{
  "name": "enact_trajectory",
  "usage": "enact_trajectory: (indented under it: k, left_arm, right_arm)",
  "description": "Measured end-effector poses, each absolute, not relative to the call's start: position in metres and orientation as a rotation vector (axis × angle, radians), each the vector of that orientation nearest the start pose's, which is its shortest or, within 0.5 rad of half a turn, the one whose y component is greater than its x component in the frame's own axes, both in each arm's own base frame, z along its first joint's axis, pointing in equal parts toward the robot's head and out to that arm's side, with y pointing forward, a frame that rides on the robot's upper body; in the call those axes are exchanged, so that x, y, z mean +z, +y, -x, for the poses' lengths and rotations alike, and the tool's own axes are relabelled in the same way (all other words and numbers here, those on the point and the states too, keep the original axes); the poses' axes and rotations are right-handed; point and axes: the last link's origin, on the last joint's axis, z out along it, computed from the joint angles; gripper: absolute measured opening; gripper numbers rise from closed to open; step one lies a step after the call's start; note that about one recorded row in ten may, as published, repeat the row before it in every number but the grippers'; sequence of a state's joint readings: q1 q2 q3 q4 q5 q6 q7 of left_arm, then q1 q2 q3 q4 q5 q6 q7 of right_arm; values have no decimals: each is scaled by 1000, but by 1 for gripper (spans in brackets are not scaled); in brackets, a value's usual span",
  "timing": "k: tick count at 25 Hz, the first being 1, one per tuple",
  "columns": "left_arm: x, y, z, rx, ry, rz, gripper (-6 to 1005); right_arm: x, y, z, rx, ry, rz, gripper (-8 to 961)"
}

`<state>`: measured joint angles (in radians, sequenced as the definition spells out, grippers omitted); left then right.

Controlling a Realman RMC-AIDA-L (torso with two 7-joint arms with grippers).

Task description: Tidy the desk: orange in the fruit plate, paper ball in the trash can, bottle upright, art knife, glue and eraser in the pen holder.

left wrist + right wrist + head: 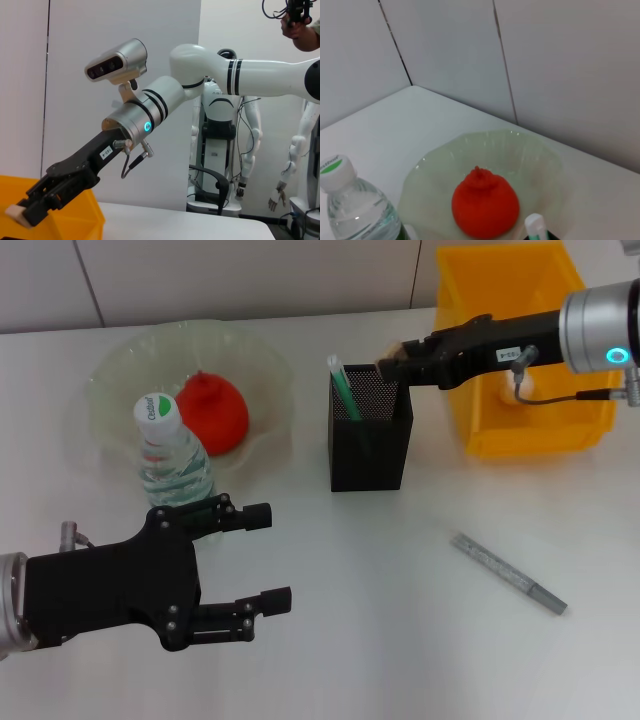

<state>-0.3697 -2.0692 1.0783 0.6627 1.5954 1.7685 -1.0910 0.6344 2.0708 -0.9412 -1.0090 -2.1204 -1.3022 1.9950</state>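
- Head view: my right fingers (385,367) are clenched on a small pale block, by my reading the eraser (383,368), and hold it over the back rim of the black mesh pen holder (370,440). A green-and-white stick, probably the glue (343,387), already stands in that holder. My left fingers (268,560) hang released, spread wide and touching nothing, over the bench (400,640) just in front of the bottle (170,450).
- Head view, the rest: the bottle stands upright against the near edge of the fruit plate (120,370), and the orange (212,412) lies in the plate. The grey art knife (508,573) lies flat on the bench, well apart from the holder. The yellow trash can (520,445) sits behind my right arm; a small white ball, probably the paper ball, shows inside the can.
- Left wrist view: my right fingers (17,214) pinch the pale eraser (14,212) at the tips, beside the yellow trash can (75,215).
- Right wrist view: only the orange (485,202), plate (530,150), upper part of the bottle and glue tip (536,225) show; my own fingers do not.
- Step in hand, I judge: dropping the eraser. Next I should centre over the opening, release, then fetch the knife.
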Motion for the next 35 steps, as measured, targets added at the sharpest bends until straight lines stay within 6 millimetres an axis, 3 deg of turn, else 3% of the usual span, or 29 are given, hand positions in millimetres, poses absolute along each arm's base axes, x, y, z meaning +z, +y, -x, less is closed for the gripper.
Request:
enact_trajectory:
  k: [12,21,27,35]
  left_arm:
    - [-15,266,238,-1075,-168,2861,802]
    - [-15,266,239,-1075,-170,2860,802]
    - [-15,266,239,-1074,-171,2860,802]
    - [-15,266,239,-1074,-166,2859,802]
  right_arm:
    - [11,409,-195,295,803,2625,444]
    - [11,410,-193,289,796,2627,451]
    - [13,411,-192,292,780,2624,584]
    - [24,410,-181,323,713,2624,648]
